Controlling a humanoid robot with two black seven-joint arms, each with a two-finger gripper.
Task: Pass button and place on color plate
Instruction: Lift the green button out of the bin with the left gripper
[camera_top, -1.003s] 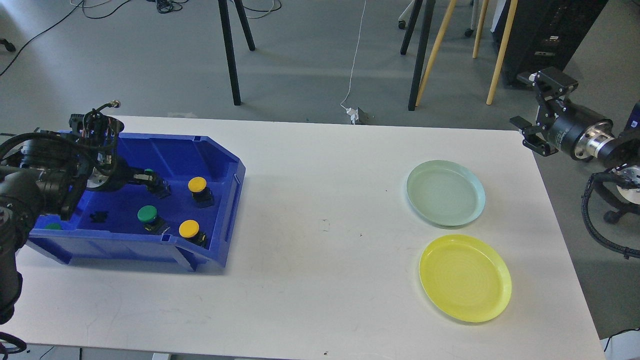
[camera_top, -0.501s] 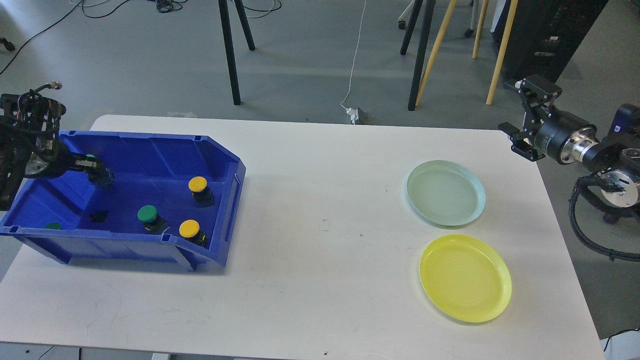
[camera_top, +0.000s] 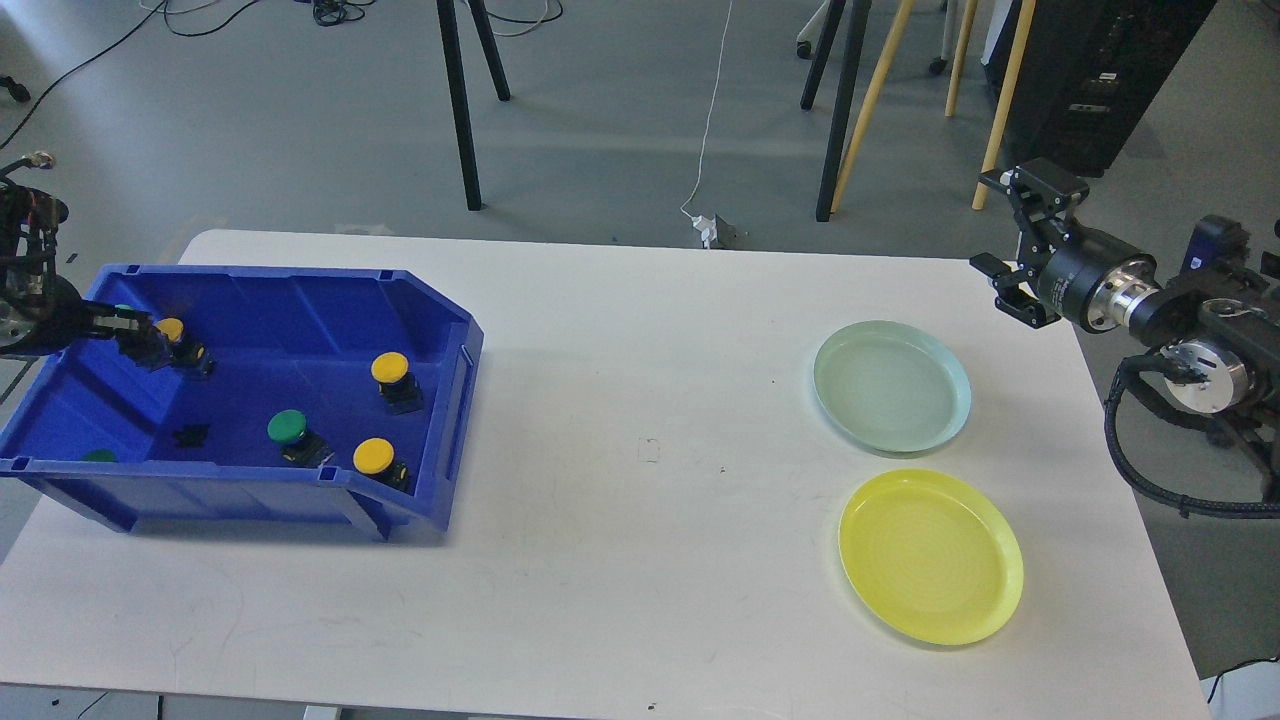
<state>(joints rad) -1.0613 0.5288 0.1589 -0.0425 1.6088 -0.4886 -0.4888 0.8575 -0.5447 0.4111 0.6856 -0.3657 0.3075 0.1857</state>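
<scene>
While left fingers (camera_top: 140, 340) clamp something half-hidden, right fingers (camera_top: 1010, 245) stand apart.

Left arm comes in low from the left edge, its gripper (camera_top: 135, 335) pointing right — too dark to tell the fingers apart. Right arm reaches in from the right edge, wrist level, its gripper (camera_top: 1010, 245) aimed left at the far right — fingers spread apart.

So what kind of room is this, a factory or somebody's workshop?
Most likely a robotics lab or test room, not a factory. A plain white table holds a blue bin of push buttons and two coloured plates, cables trail over a grey floor, and stand legs rise behind.
</scene>
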